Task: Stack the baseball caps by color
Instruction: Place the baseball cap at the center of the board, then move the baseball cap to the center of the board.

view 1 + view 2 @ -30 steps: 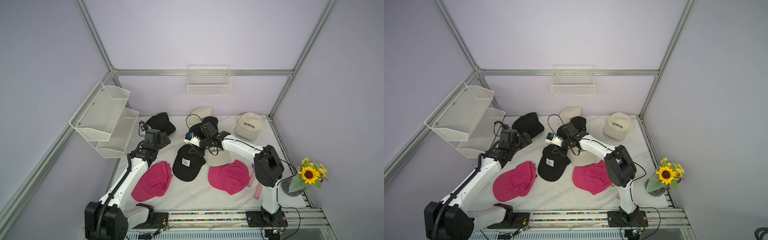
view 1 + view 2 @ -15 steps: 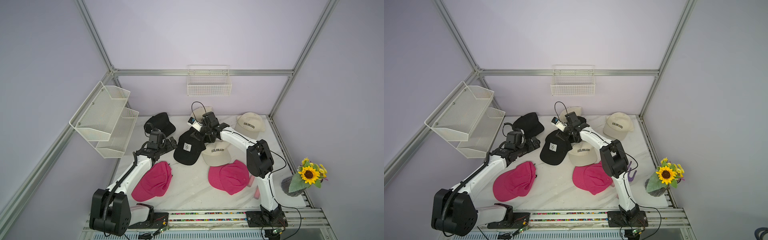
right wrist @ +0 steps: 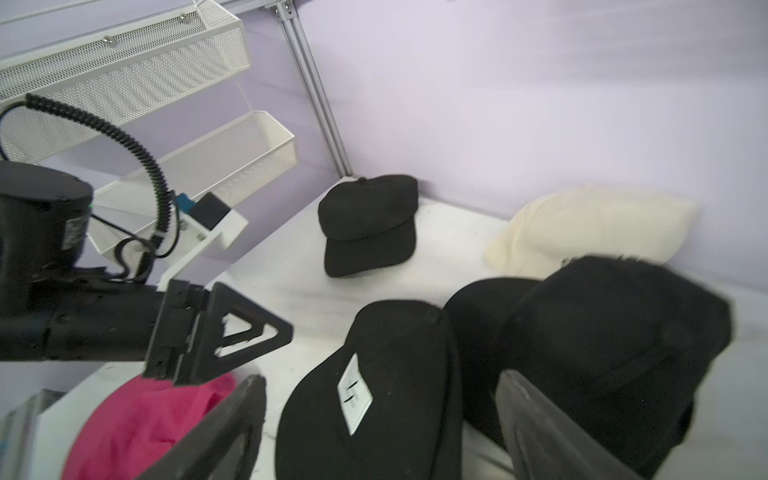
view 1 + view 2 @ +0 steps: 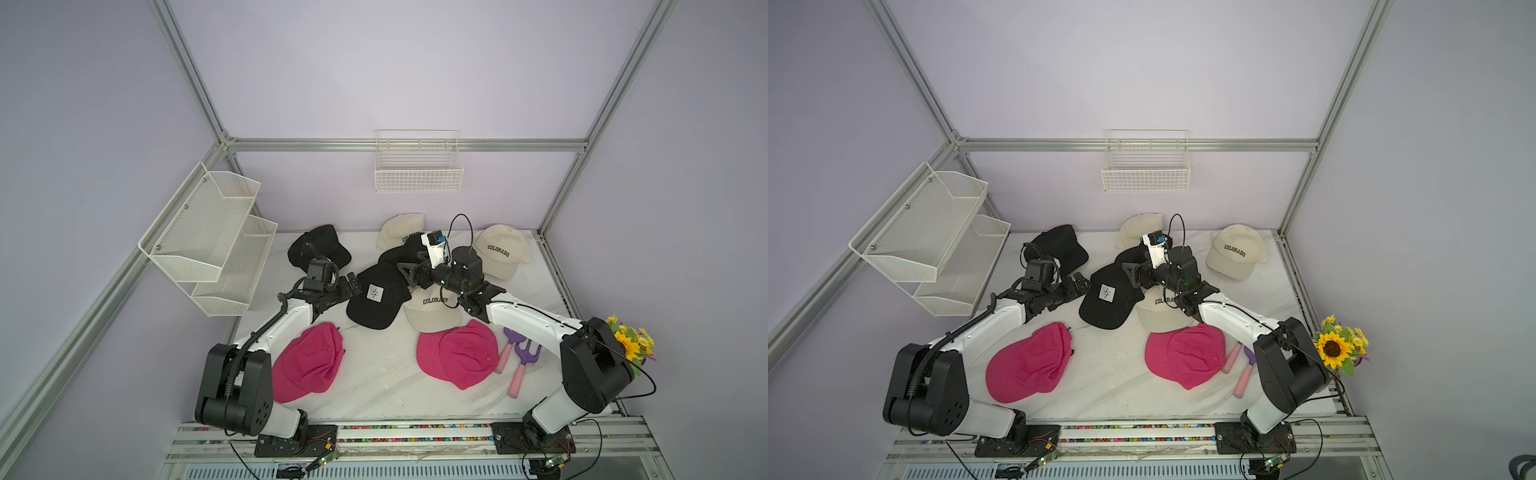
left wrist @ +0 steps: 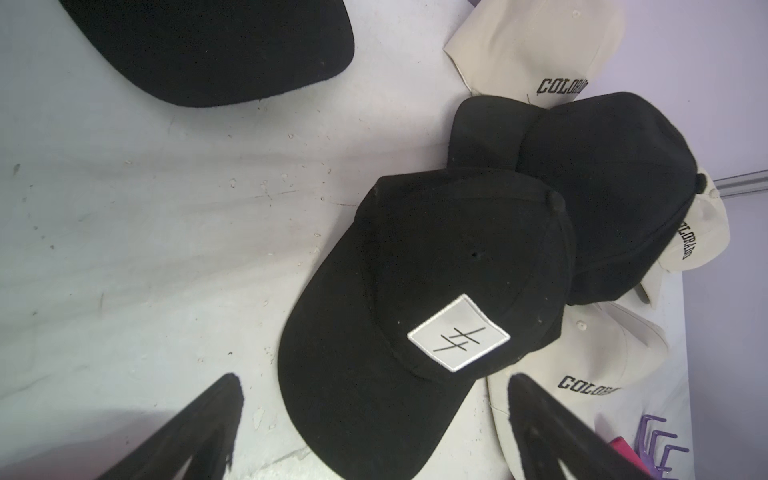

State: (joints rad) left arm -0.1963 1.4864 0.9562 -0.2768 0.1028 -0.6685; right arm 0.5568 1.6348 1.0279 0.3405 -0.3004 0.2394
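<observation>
The black cap with a white patch (image 4: 376,299) (image 5: 415,291) lies mid-table, its crown leaning on a plain black cap (image 4: 405,251) (image 3: 602,340). My right gripper (image 4: 409,272) (image 3: 380,378) hangs open just above that crown, holding nothing. The left gripper (image 4: 353,282) (image 5: 374,378) is open too, low beside the patch cap's brim. A third black cap (image 4: 320,245) sits back left. Cream COLORADO caps lie at the back (image 4: 401,230), back right (image 4: 500,249) and centre (image 4: 432,311). Pink caps lie front left (image 4: 309,361) and front right (image 4: 457,353).
A two-tier white mesh shelf (image 4: 208,237) juts from the left wall and a wire basket (image 4: 417,170) hangs on the back wall. Purple garden tools with pink handles (image 4: 519,357) and a sunflower pot (image 4: 627,345) are at the right edge.
The right gripper carried the patch cap backward from front centre, then opened and let it go against the plain black cap. The left arm swung in toward that cap's brim.
</observation>
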